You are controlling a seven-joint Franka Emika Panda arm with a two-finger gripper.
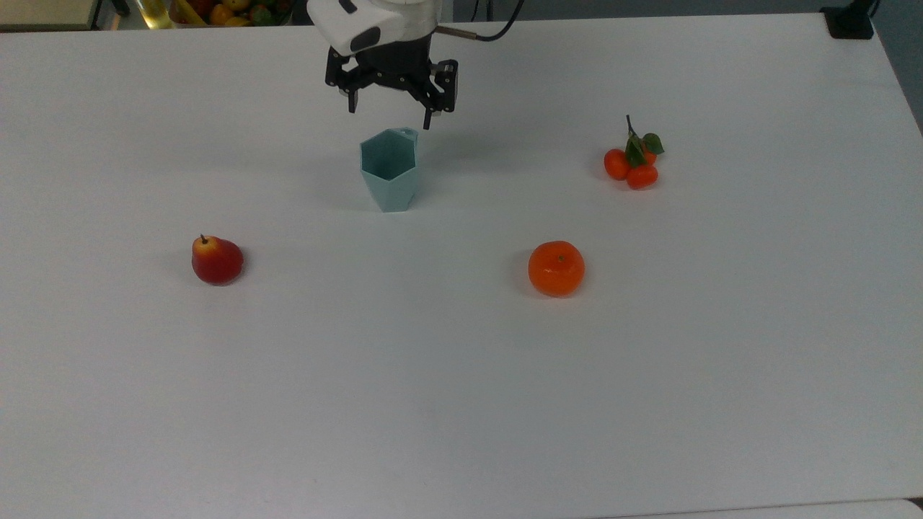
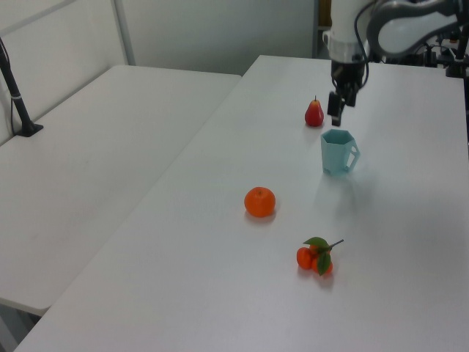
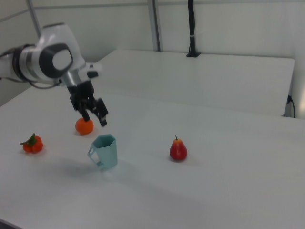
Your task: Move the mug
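The pale teal faceted mug (image 1: 389,169) stands upright on the white table (image 1: 461,404), free of any grip, its small ring handle turned toward the arm. In the left view the mug (image 2: 337,152) has its handle on the left view's right; in the right view the mug (image 3: 106,151) has it on the right view's left. My gripper (image 1: 390,114) hangs open above and just behind the mug's handle, clear of it, with nothing between its fingers. The gripper (image 2: 335,116) is above the rim, and the gripper (image 3: 95,120) shows spread fingers.
A red pear (image 1: 216,261) lies toward the top view's left, an orange (image 1: 556,268) toward the top view's right of the mug, and a leafy tangerine cluster (image 1: 632,162) further right. A fruit bowl (image 1: 216,11) sits beyond the far edge.
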